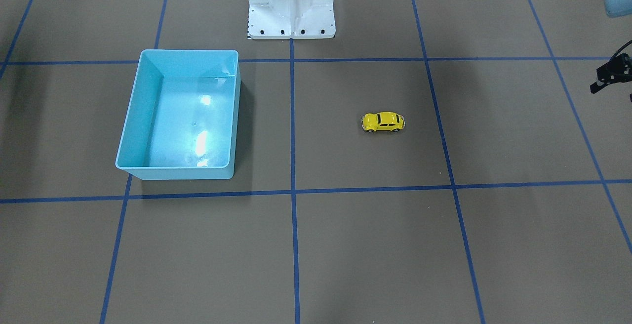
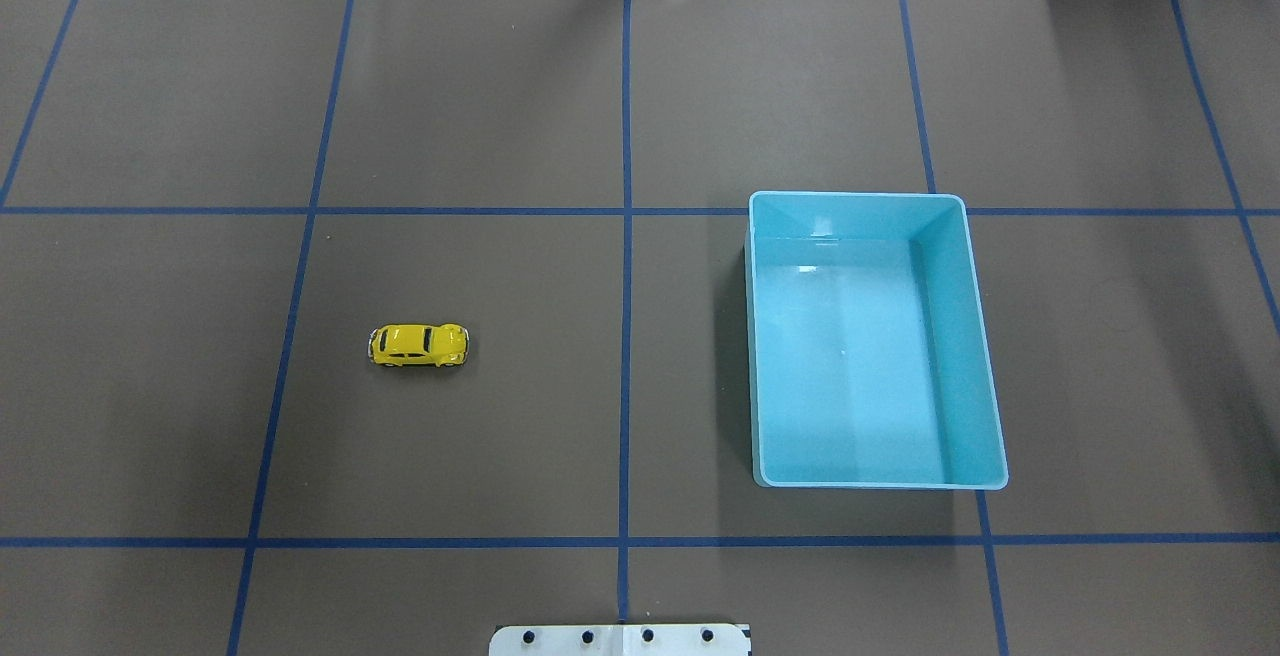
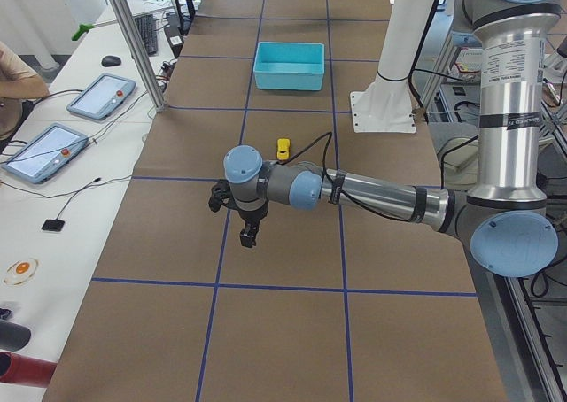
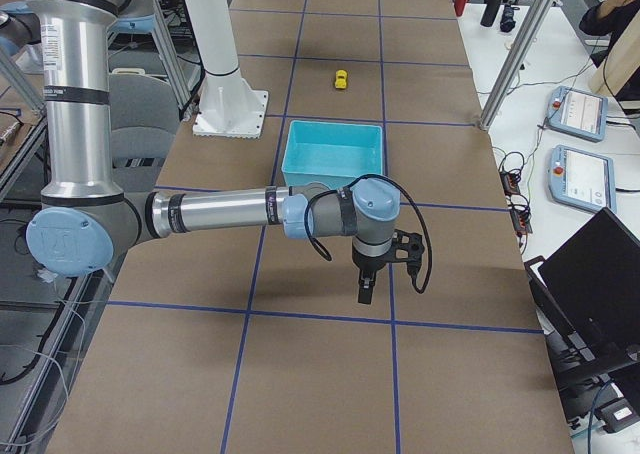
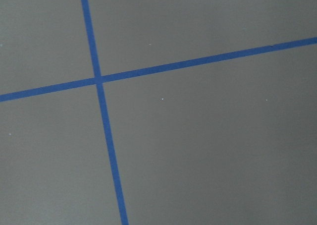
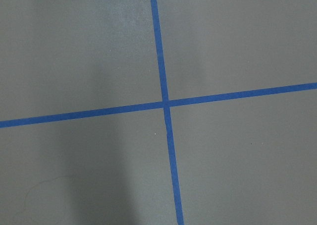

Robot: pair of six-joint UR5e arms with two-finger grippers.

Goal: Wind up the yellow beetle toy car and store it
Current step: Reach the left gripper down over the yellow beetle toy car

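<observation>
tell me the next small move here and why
Probably swing the left gripper toward the yellow beetle toy car and stop above it. The car sits alone on the robot's left half of the table, outside the light-blue bin, and the left gripper hangs over the table nearer to it than the right gripper.

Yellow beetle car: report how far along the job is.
Done: nothing; the yellow beetle toy car sits on the table, outside the light-blue bin. In hand: nothing; left gripper and right gripper hang away from it. Left: grasp, wind, store.
</observation>
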